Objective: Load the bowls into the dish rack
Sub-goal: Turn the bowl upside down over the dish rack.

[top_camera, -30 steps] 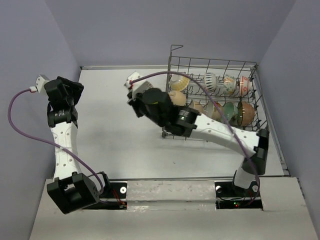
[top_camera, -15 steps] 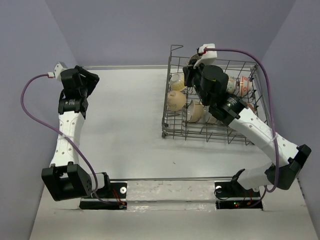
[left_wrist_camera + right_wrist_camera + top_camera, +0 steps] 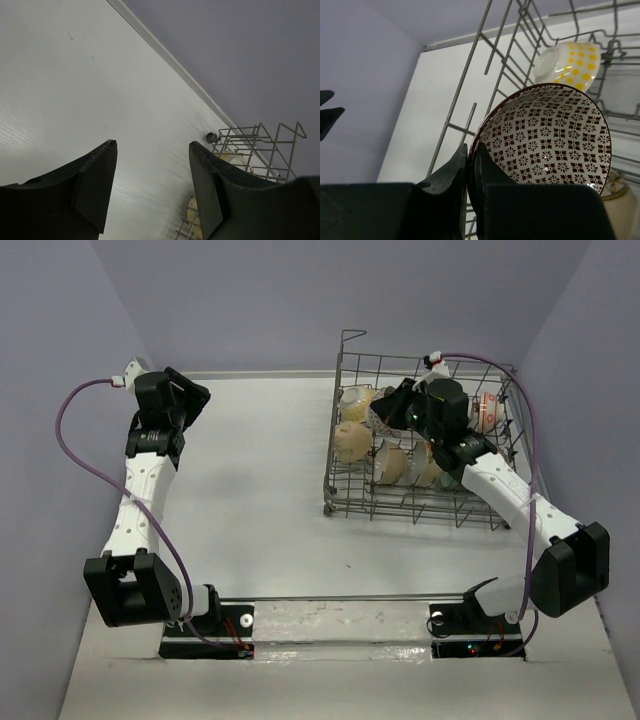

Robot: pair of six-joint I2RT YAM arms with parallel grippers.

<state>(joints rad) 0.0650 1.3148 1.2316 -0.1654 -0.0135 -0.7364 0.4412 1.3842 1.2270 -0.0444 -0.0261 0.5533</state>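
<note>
Where the right gripper (image 3: 471,152) reaches in over the dish rack (image 3: 350,495), its two fingers are pinched nearly together on the rim of a patterned bowl (image 3: 550,135), one finger inside the lip and one outside. That bowl is white inside with a dark brown-red lattice print, held tilted with its opening towards the wrist camera, in the far left part of the rack. Whether its lower edge rests on the tines cannot be told from either view. Just beyond it a yellow-dotted bowl (image 3: 570,62) lies on its side against the rack wires, and further pale bowls (image 3: 350,442) stand among the tines nearer the front. The left gripper (image 3: 152,145) hangs above the table (image 3: 75,90) at its far left corner, well apart from the rack, fingers spread wide with nothing between them.
</note>
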